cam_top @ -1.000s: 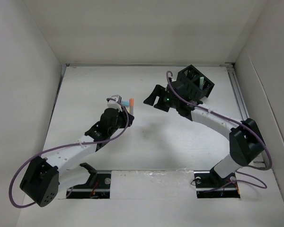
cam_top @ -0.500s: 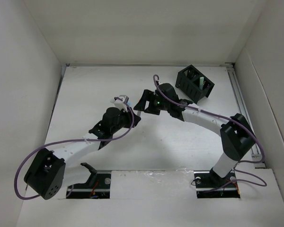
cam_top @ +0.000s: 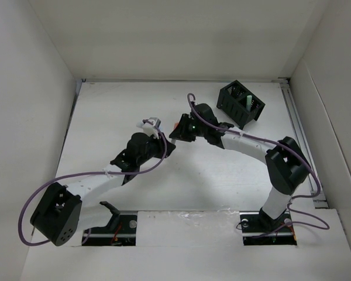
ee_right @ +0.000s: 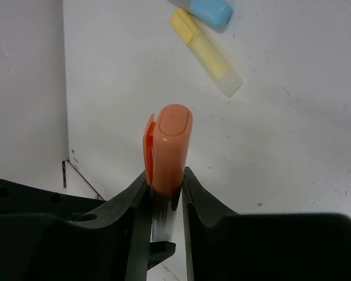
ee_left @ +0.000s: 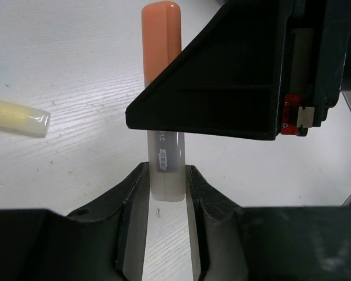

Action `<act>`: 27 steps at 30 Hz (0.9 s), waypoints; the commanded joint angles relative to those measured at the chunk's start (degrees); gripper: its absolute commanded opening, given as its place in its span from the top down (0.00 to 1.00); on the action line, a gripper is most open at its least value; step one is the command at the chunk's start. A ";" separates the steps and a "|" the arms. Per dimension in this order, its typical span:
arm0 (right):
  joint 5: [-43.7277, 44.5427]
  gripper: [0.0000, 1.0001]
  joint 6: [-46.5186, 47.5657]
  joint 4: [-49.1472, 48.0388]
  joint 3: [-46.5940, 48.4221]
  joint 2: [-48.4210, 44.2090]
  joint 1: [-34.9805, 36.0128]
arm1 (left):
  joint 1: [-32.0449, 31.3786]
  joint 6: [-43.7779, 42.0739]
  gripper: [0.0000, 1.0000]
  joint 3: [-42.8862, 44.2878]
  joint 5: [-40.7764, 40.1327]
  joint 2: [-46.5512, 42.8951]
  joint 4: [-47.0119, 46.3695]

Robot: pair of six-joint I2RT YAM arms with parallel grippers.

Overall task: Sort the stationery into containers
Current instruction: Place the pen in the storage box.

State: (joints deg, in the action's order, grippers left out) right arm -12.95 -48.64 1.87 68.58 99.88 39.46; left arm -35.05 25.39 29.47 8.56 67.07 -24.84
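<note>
Right arm has swung away from the mesh organizer [cam_top: 241,104] at the worktop's [cam_top: 105,111] far right corner, across to the left arm. Right claw [ee_right: 164,175] has gone from wide to narrow, pinching the orange highlighter [ee_right: 168,146] at its cap end. Left claw [ee_left: 167,175] is narrow, clamped on the same marker's clear body, near the worktop's middle.

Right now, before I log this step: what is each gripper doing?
Left gripper: closed on the clear end of the orange marker.
Right gripper: closed on the same marker's orange cap.
</note>
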 commanded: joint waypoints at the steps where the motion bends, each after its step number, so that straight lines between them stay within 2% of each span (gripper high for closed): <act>1: 0.64 0.94 -0.05 -3.71 2.53 0.23 -0.53 | -0.20 -0.87 0.76 -1.25 1.20 -0.27 -4.24; 3: 1.69 0.97 -0.05 -3.71 1.91 -0.38 -1.05 | -0.20 -1.39 0.63 -1.26 1.99 -1.67 -5.39; 4: 2.31 0.99 -0.05 -3.71 1.91 -0.38 -1.05 | -0.20 -1.39 0.53 -1.96 1.99 -2.29 -5.39; 8: 3.01 1.00 -1.19 -3.71 1.91 -1.00 -2.98 | -0.20 -1.39 0.36 -4.94 1.99 -6.33 -8.11; 10: 4.33 1.00 -1.71 -3.71 1.91 -2.05 -3.68 | -0.20 -1.91 0.31 -5.56 1.99 -8.43 -8.12; 14: 10.30 1.00 -2.33 -3.71 1.91 -4.86 -6.58 | -0.20 -1.92 0.27 -6.18 1.99 -10.72 -8.64; 17: 19.78 1.00 -2.86 -1.44 2.78 -8.02 -10.10 | -0.20 -1.39 0.27 -6.80 0.59 -11.43 -8.12; 18: 26.68 1.00 -2.86 -0.39 3.57 -8.64 -11.06 | -0.20 -1.39 0.27 -6.80 0.58 -11.43 -7.16; 22: 42.34 1.00 -2.86 4.19 7.88 -9.88 -17.20 | -0.20 -0.34 0.28 -6.27 0.58 -10.30 -6.62; 25: 49.75 0.99 -2.86 4.81 9.12 -9.88 -20.82 | -0.20 -0.34 0.29 -5.66 1.11 -10.29 -5.49; 27: 50.48 0.99 -3.47 5.43 10.34 -9.27 -25.12 | -0.20 -0.34 0.29 -5.66 1.11 -10.29 -5.48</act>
State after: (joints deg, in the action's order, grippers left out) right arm 27.27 -51.27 5.65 76.40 91.39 17.93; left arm -35.05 24.73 23.16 9.26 56.88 -29.32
